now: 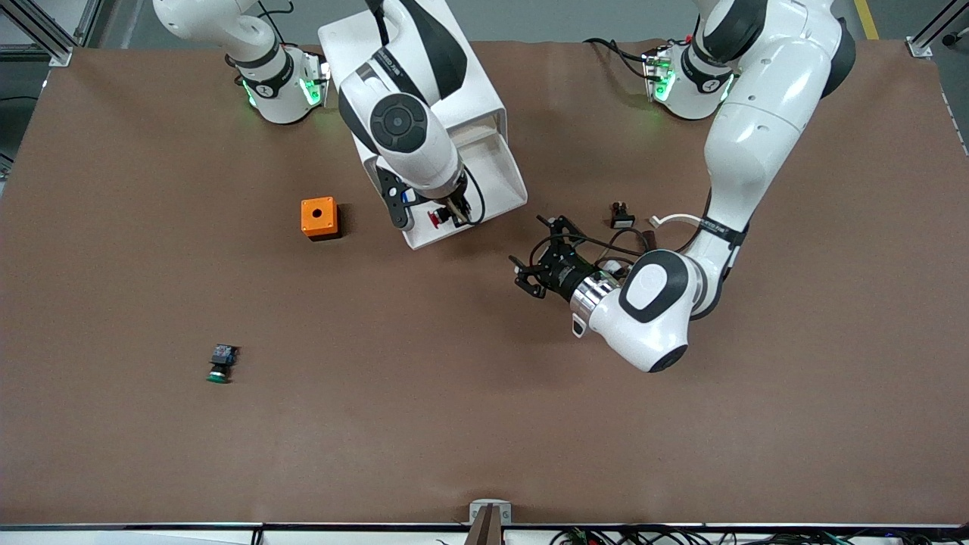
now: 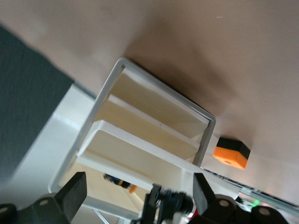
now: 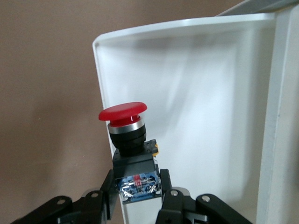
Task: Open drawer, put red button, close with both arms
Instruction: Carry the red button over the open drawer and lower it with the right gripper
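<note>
Plain brown table [image 1: 484, 424]; white cabinet [image 1: 484, 98] w/ white drawer [image 3: 187, 93]; red button [image 3: 128, 140]: red cap, silver ring, black neck, black-and-blue body; orange-and-black box [image 1: 319, 218] w/ dark hole; green-capped button [image 1: 221, 363], dark body; white arms, black bands, green lights at bases; black grippers.

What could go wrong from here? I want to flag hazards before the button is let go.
1. The right gripper holds the red button over the rim of the open drawer, not its middle; released here, it might land on the rim or the table.
2. The button is pinched by its lower body, heavy cap outward, so it may tumble when dropped.
3. The left gripper hangs open beside the cabinet; closing with both arms could skew the drawer.
</note>
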Tool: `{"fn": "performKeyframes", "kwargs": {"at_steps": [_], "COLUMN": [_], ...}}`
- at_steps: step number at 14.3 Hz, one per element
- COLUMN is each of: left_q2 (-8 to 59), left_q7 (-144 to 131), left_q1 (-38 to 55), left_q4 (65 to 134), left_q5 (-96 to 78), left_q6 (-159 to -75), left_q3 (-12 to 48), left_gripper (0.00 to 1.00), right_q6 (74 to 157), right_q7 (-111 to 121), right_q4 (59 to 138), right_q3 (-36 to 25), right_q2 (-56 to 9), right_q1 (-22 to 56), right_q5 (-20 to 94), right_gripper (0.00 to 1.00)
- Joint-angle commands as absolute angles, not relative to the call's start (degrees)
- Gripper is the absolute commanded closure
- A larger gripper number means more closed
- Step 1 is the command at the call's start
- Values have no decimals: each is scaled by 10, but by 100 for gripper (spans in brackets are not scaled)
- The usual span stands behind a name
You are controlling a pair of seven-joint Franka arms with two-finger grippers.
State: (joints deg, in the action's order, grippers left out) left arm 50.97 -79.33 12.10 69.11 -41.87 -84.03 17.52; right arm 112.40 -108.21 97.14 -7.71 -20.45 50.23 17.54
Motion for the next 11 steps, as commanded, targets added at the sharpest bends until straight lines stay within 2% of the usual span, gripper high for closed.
{"fn": "performKeyframes", "kwargs": {"at_steps": [1, 5, 6, 7, 8, 9, 10, 11], "left_q2": [473, 452, 438, 424, 419, 411, 399, 394], "left_q7": [-723, -650, -643, -637, -634, -631, -621, -608], "left_q1": [125, 127, 132, 134, 138, 141, 148, 154], "left_q4": [700, 700, 700, 701, 701, 701, 701, 702], "left_q5": [-368, -311, -281, -252, -227, -215, -190, -159], "left_q6": [-870, -916, -926, -937, -950, -959, -964, -976], "left_q3": [170, 170, 172, 177, 178, 179, 179, 179], "left_gripper": [0, 0, 0, 0, 0, 0, 0, 0], "right_q6": [1149, 1187, 1187, 1183, 1181, 1180, 1177, 1176], "right_q7": [-1113, -1113, -1113, -1113, -1114, -1114, -1114, -1113], "right_q4": [990, 1021, 1024, 1024, 1024, 1024, 1023, 1021], "right_q3": [-82, -82, -82, -82, -82, -83, -83, -83], "right_q2": [-196, -195, -195, -195, -195, -195, -195, -194], "right_q1": [516, 528, 527, 527, 527, 526, 527, 526], "right_q5": [159, 159, 159, 159, 159, 159, 158, 157], "right_gripper": [100, 100, 96, 86, 73, 46, 0, 0]}}
